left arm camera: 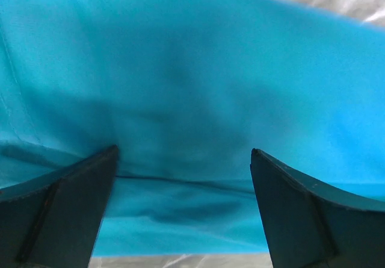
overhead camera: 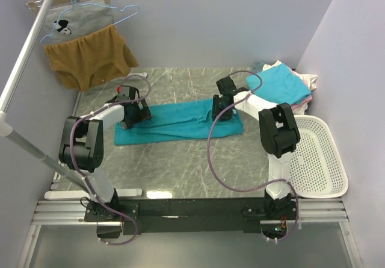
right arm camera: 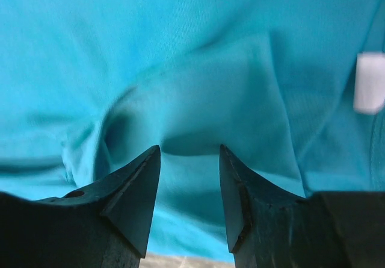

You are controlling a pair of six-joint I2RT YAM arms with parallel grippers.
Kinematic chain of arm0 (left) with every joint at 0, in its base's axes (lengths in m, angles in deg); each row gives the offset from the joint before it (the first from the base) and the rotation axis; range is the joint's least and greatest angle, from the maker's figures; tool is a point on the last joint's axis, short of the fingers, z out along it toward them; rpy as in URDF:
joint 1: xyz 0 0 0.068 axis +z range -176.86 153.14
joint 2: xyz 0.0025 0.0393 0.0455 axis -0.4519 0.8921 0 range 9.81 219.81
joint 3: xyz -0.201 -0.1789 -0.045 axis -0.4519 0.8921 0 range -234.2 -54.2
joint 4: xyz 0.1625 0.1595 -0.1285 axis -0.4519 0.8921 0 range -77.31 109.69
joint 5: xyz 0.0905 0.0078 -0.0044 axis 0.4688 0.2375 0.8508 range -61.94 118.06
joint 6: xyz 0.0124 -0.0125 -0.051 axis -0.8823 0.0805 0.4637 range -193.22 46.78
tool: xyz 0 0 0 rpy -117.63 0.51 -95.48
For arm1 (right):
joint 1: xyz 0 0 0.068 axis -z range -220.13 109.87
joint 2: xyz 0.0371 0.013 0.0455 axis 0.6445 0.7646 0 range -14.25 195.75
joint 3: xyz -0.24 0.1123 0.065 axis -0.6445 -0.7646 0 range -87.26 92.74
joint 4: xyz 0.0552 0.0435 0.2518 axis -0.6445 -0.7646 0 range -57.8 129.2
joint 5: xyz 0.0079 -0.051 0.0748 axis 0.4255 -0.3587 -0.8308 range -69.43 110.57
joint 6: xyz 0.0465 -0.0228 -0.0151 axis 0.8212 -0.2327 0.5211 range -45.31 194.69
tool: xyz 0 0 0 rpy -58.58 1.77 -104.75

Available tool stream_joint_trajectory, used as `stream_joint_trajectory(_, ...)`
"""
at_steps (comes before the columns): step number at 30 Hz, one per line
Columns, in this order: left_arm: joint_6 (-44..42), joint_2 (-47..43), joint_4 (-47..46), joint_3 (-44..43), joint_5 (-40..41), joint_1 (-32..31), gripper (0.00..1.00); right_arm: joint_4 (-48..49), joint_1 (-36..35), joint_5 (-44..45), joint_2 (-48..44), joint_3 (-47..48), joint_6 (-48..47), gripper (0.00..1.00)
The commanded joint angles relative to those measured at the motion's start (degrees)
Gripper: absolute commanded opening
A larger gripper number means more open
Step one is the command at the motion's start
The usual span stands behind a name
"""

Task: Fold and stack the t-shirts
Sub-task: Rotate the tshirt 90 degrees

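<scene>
Nearest, along the bottom edge of the overhead view, a metal rail (overhead camera: pixel 192 211) carries both arm bases. Beyond it the grey marbled tabletop (overhead camera: pixel 180 165) lies bare up to the teal t-shirt (overhead camera: pixel 180 120), which is spread as a long band across the middle, its left end under the left arm and its right end under the right arm.

The left end effector (overhead camera: pixel 133 116) hangs over the shirt's left end. Its wrist camera shows the fingers (left arm camera: pixel 66 202) spread as wide as they go, with only creased teal cloth between them and nothing gripped.

The right end effector (overhead camera: pixel 220 112) sits low over the shirt's right part. Its fingers (right arm camera: pixel 129 196) stand about half apart, a raised fold of the teal cloth just ahead of the tips; no cloth shows pinched between them. A small white label (right arm camera: pixel 368 82) shows on the fabric to the right.

To the right, a white mesh basket (overhead camera: pixel 316 156) rests at the tabletop's edge. Farther back, a lighter turquoise t-shirt (overhead camera: pixel 280 84) tops a pile with pink and white cloth (overhead camera: pixel 308 82) beneath. At the far left, a mustard-brown garment (overhead camera: pixel 90 57) and a grey printed garment (overhead camera: pixel 75 27) hang on hangers.
</scene>
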Motion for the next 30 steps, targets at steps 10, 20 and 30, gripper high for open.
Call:
stream_joint_trajectory(10, 7.95, -11.42, 4.75, 16.82, -4.76, -7.36, 0.99, -13.93, 0.69, 0.42, 16.90, 26.03, -2.73, 0.51)
stream_joint_trajectory(20, 17.36, -23.19, 4.48, 25.37, -14.35, -24.49, 0.99, -18.26, 0.69, -11.36, 27.63, 53.20, -11.96, 0.54)
stream_joint_trajectory(30, 6.58, -21.81, 15.83, -0.37, 8.40, -26.01, 0.99, 8.90, 5.17, -11.71, -3.09, 24.93, -9.42, 0.59)
